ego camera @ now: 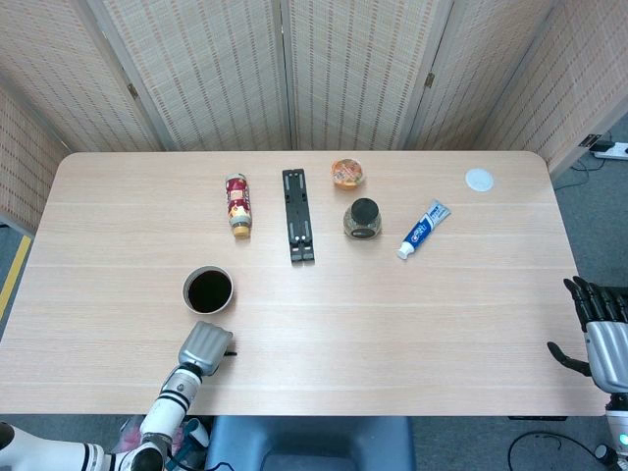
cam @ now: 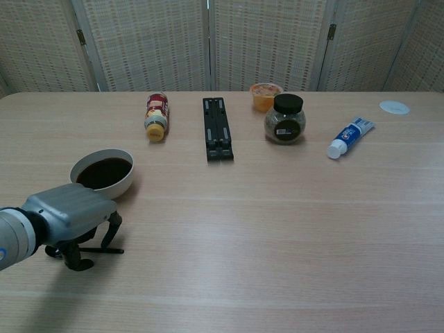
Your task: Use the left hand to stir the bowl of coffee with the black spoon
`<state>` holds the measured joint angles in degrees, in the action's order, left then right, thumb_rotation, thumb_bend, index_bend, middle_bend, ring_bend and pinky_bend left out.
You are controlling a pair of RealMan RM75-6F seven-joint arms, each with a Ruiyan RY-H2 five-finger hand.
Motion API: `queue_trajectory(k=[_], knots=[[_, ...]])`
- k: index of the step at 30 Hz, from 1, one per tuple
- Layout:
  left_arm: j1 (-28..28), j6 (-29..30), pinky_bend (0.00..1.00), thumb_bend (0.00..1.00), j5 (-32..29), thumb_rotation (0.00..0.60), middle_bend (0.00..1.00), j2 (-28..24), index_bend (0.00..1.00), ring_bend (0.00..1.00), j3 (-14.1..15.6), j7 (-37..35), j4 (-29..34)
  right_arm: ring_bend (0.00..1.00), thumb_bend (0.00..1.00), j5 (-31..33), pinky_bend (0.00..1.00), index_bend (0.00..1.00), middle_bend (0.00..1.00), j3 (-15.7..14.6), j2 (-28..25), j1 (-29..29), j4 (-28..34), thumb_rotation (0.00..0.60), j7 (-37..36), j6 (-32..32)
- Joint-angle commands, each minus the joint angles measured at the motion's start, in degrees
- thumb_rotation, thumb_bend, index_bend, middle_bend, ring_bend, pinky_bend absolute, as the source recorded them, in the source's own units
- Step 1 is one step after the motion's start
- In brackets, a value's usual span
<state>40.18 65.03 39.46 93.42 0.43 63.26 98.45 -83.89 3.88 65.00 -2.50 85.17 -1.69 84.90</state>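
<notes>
Where the black spoon lies flat on the desk, just on the near side of the bowl of coffee, we see its thin handle poking out to the right from under our left hand, and its dark head to the left of the fingers. That hand is crouched over the spoon, palm down, its dark fingers curled toward the desk around the handle; we cannot tell whether they actually grip the spoon or merely touch the wood beside it. The hand sits just beside the bowl, at its near rim, and the spoon stays outside the bowl. The bowl is white and full of dark coffee.

Beyond the bowl, toward the screen, lies a small bottle on its side with a yellow cap. To the right of the bowl and further back lies a long black bar, stretched away from us. Further right of that stands a glass jar with a black lid, and behind it an orange-topped cup. A blue and white tube lies to the right of the jar, and a small white disc lies far from the bowl, by the far right corner.

Our right hand hangs off the right edge of the desk, well apart from the bowl, fingers spread and holding nothing.
</notes>
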Motion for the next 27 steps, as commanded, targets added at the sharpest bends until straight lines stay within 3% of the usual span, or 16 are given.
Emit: queue_trajectory(k=[1,9,18,27], knots=[[0.4,0.1,1.0,0.33,-0.7,0.6,1.0,-0.1,0.53,0.99,0.3,0.1,0.4,0.08,0.13,0.2,0.09,0.0,0.08,0.0,0.1,0.0,-0.2,0.6,-0.1,-0.1],[1.0,1.3,1.0,0.33,-1.2,0.6,1.0,-1.0,0.53,0.99,1.3,-0.4,2.8,0.08,0.13,0.2,0.09,0.0,0.08,0.0,0.3,0.0,-0.5,0.6,-0.3,-0.3],[1.4,3.0,1.0,0.33,1.0,0.6,1.0,0.0,0.54,0.99,2.4,-0.4,1.4,0.08,0.13,0.3,0.09,0.0,0.08,0.0,0.2,0.2,-0.6,0.6,-0.4,-0.2],[2.2,3.6,1.0,0.36,-0.6,0.6,1.0,1.3,0.55,0.99,2.2,0.7,1.0,0.08,0.13,0.4,0.09,0.0,0.08,0.0,0.3,0.4,-0.9,0.6,-0.8,-0.2]])
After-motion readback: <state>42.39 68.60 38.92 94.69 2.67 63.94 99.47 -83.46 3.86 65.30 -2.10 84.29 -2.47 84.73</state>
